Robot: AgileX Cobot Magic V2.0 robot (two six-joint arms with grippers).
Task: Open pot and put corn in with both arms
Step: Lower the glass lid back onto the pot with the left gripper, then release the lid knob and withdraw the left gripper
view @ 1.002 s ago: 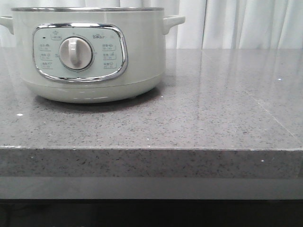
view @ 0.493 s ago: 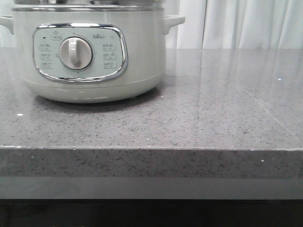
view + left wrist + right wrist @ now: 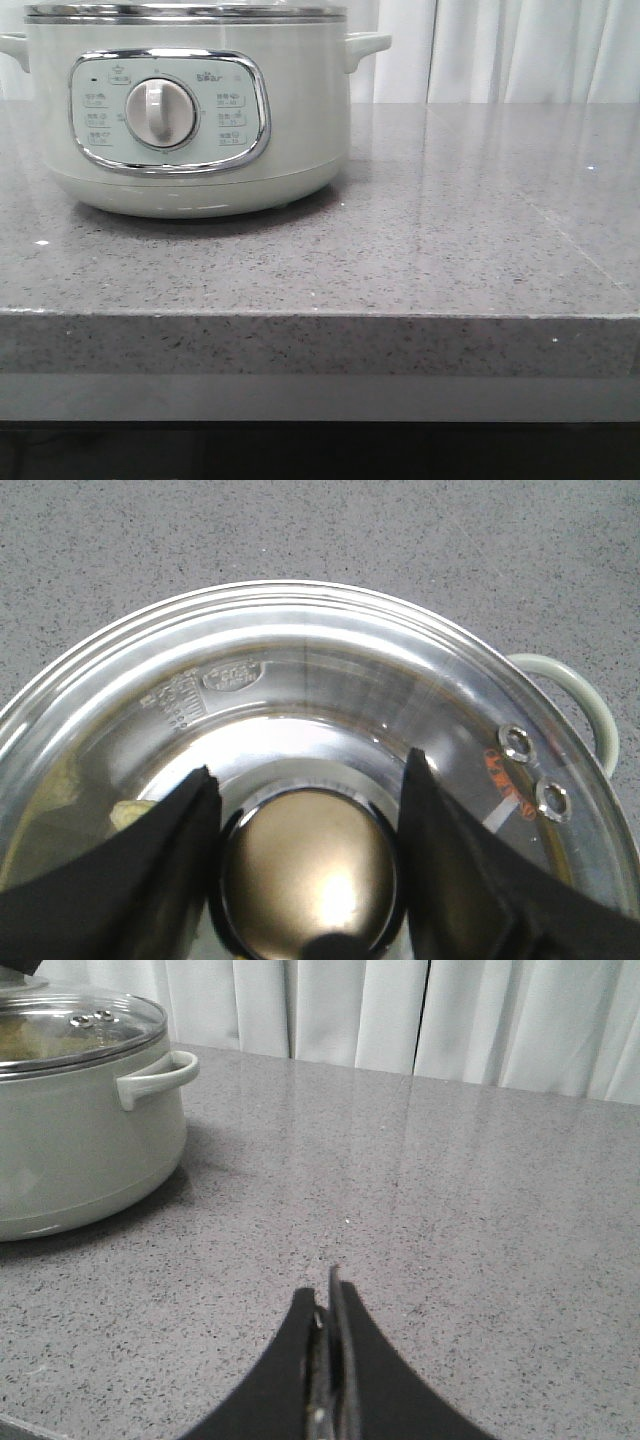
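The pot (image 3: 190,120) stands on the far left of the grey speckled bench (image 3: 450,240), its chrome-framed control panel (image 3: 168,110) and round dial (image 3: 160,112) facing the near edge. A small side handle (image 3: 365,45) sticks out on its right. A glass lid (image 3: 320,710) with a steel rim sits on top of the pot, closing it; two small rivets (image 3: 535,770) show near the lid's edge.

The left tool (image 3: 305,820) hangs directly above the lid, its two dark fingers (image 3: 150,860) closed on either side of the shiny round lid knob (image 3: 305,870). The fingers touch the knob on both sides; the tool is still closed on it, gripping it.

Through the glass a pale yellow shape (image 3: 130,815) shows inside the pot, partly hidden behind a finger; it may be the corn, but it is too blurred to be sure.

The right tool (image 3: 325,1360) hovers over bare bench to the right of the pot, well apart from it, its fingers pressed together with nothing between them. White curtains (image 3: 420,1015) hang behind the far edge of the bench.
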